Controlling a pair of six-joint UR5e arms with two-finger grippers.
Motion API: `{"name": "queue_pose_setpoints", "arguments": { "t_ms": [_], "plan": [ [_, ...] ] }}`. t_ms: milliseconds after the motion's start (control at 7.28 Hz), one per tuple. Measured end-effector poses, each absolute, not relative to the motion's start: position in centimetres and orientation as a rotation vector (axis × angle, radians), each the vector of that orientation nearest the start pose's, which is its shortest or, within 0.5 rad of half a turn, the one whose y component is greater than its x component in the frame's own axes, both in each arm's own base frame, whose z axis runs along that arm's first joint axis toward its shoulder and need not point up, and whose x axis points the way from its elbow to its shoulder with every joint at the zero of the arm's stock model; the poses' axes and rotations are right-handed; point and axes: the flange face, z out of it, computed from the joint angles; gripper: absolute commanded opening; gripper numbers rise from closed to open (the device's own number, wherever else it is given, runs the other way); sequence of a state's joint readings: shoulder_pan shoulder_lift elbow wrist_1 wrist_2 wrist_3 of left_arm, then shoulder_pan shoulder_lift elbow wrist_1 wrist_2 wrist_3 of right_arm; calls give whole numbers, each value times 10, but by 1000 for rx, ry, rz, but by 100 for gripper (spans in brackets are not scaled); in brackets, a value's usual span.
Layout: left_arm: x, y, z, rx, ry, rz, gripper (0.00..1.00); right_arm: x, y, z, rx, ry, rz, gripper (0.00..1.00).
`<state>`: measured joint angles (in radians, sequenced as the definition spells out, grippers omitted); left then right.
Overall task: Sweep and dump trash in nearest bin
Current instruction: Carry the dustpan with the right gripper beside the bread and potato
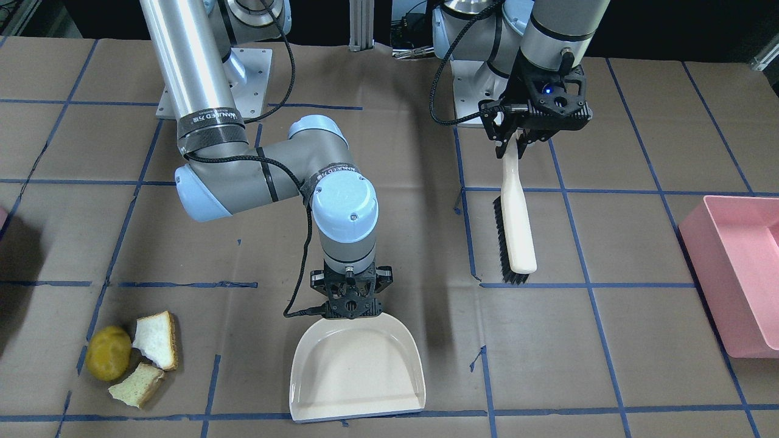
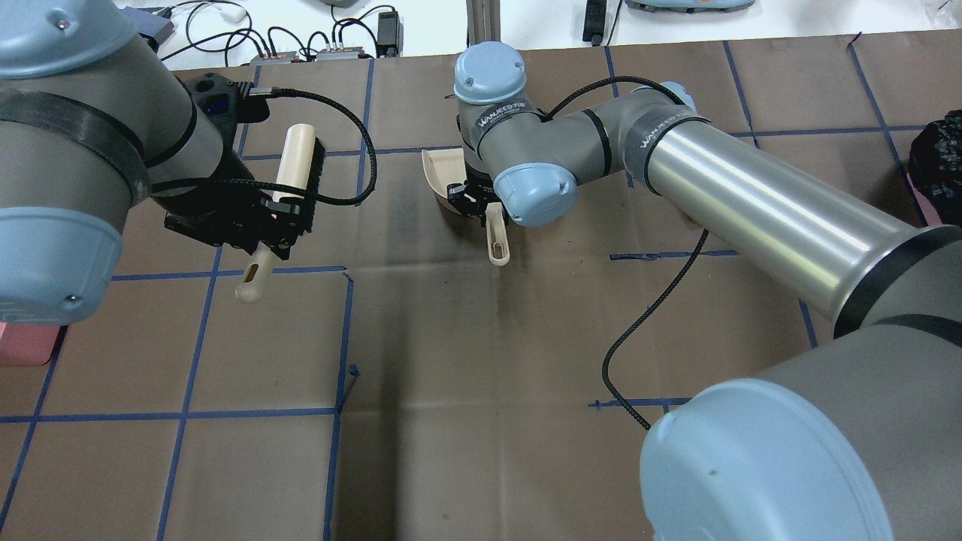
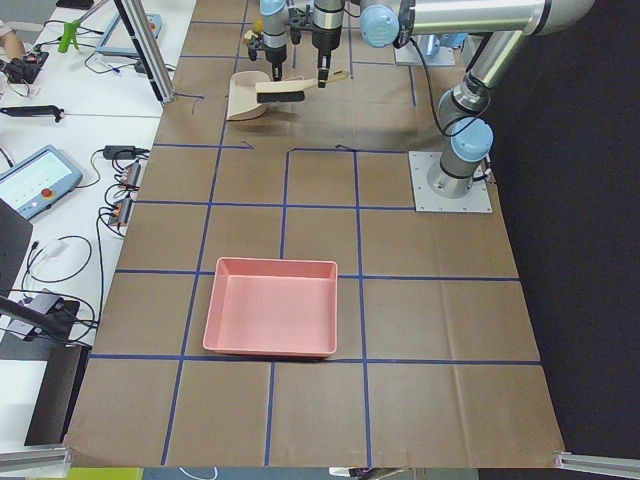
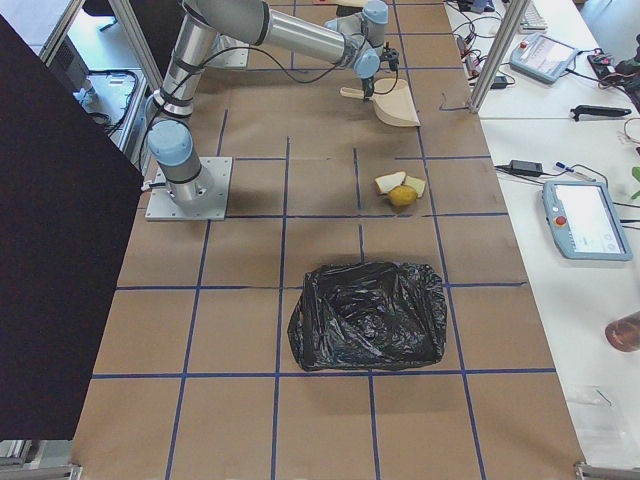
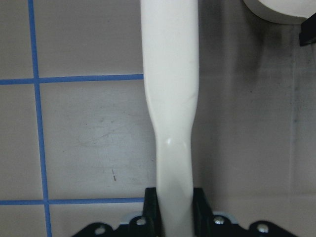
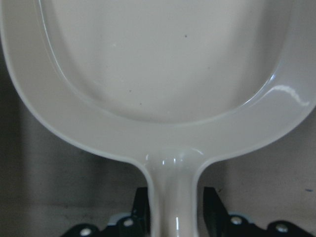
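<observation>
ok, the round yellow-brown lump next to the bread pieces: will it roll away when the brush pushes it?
Probably somewhat. The round yellow-brown lump looks rounded with no flat side showing, so a push may send it rolling rather than sliding. It sits against the two torn white bread pieces, which look flat and could check it. The cream dustpan has raised side walls that should catch it.

Front-facing view, clock bearings from the dustpan point(image 1: 356, 371) near bottom centre of the counter point(image 1: 639, 316). Trash at 9 o'clock, well apart: lump point(image 1: 108, 353) outermost, two bread pieces point(image 1: 157, 339) point(image 1: 139, 384) touching it on the dustpan side, one behind the other. Right end effector point(image 1: 352, 304) at 12 o'clock on the dustpan's handle. Brush point(image 1: 516, 225) at 1 to 2 o'clock, left end effector point(image 1: 535, 131) at its far end. Tub point(image 1: 739, 286) at 3 o'clock, well in from the counter's edge.
</observation>
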<state>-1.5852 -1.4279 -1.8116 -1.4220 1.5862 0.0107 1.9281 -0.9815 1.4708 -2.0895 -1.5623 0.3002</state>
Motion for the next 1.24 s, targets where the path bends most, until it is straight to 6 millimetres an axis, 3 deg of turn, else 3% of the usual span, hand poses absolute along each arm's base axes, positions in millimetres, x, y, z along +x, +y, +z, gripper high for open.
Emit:
{"name": "queue_pose_setpoints", "arguments": {
  "t_ms": [275,687,962,1237],
  "plan": [
    [-138,-432,451,40,3125,-80,0,361,-600,246,-80,3121,-51,9],
    [-139,-432,452,40,3126,-85,0,350,-612,291,-58,3131,-16,9],
    [-139,-432,453,40,3126,-88,0,318,-617,327,-92,3147,82,9],
    [-139,-433,454,40,3126,-88,0,260,-611,364,-195,3150,214,9]
  ]
}}
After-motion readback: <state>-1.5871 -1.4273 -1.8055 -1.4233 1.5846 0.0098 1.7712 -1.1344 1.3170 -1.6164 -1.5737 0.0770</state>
